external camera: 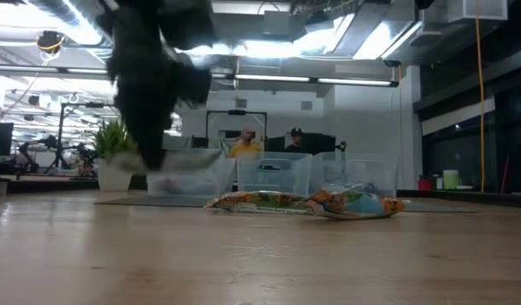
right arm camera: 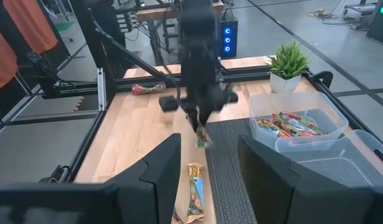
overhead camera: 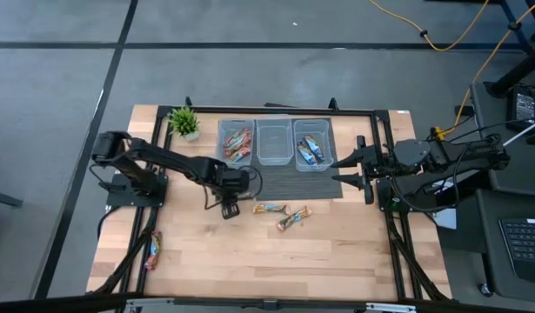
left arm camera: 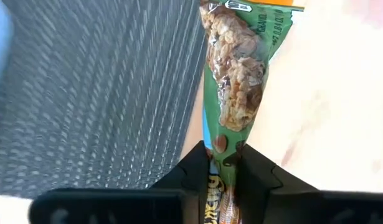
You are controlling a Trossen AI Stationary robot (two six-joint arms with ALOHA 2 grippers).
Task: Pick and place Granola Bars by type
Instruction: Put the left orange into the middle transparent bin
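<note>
Left gripper (left arm camera: 223, 163), over the wood table (overhead camera: 250, 252) beside the dark mat (overhead camera: 276, 183), is clenched on one end of a green-wrapped granola bar (left arm camera: 235, 81), whose pinched end is hidden between the fingers. Right gripper (right arm camera: 207, 168) waits by the blue-bar bin (overhead camera: 310, 149), fingers apart and holding nothing. Two tan bars (overhead camera: 282, 214) lie near the mat, one bar (overhead camera: 152, 249) near the left edge; the low view blurs the left arm.

You can see three clear bins (overhead camera: 274, 142), one little plant (overhead camera: 184, 122), and two robot arms.
</note>
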